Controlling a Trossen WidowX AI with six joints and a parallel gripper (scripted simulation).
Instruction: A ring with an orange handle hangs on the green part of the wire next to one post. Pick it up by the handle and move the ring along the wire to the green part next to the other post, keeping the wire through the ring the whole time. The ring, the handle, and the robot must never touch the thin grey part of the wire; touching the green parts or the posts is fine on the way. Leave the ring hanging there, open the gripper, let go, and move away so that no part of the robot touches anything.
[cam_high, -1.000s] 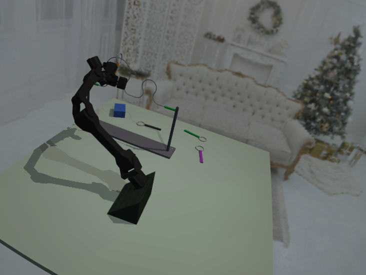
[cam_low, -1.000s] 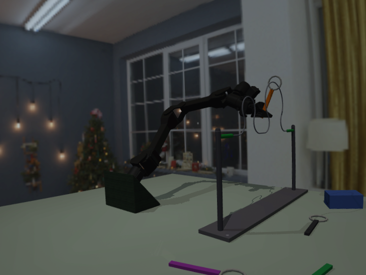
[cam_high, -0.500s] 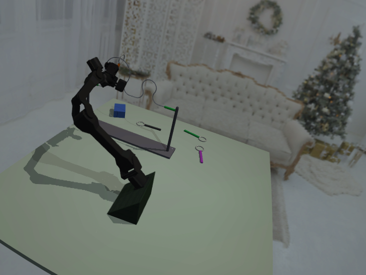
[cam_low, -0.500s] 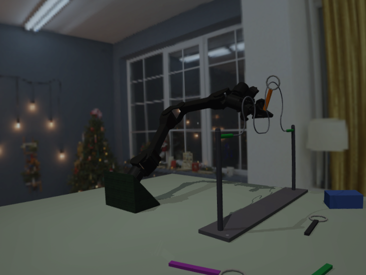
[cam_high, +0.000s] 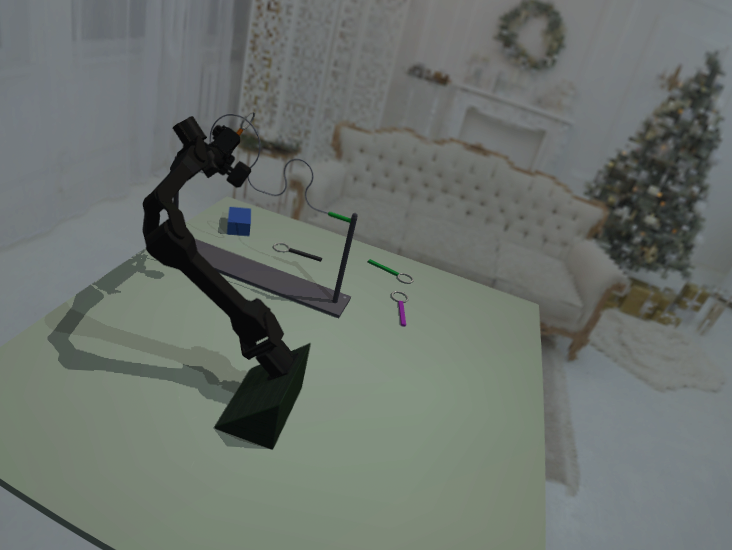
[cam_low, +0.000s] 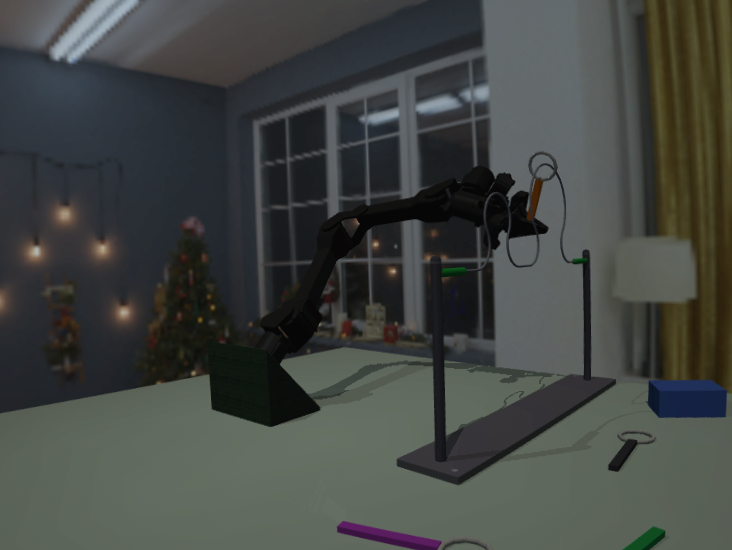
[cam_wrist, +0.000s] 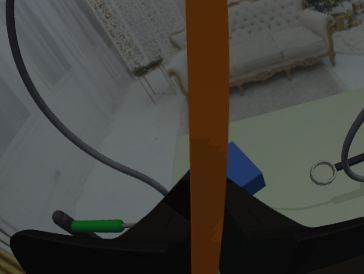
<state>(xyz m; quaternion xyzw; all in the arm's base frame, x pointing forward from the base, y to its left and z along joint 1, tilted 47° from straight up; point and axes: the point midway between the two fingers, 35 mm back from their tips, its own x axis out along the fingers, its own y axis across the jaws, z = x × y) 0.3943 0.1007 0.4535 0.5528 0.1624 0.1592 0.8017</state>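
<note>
The ring (cam_low: 542, 163) sat up high on the wire's (cam_low: 562, 206) top loop, near the far post (cam_low: 586, 313), with the gripper (cam_low: 530, 220) clamped on the bottom of its orange handle (cam_low: 534, 198). Best bet was probably to keep the wire centered in the ring and go slow down that last curve to the green bit (cam_low: 579, 260)

We've got a pale green table (cam_high: 414, 425) here. The arm's dark wedge base (cam_high: 266, 399) sits on it near the front, with the long grey board (cam_high: 260, 276) carrying the posts behind it. A blue block (cam_high: 239, 221) lies by the board's far end. Three spare rings lie flat too: black-handled (cam_high: 298, 252) beside the board, green (cam_high: 389, 270) and purple (cam_high: 401, 308) past its near end.
</note>
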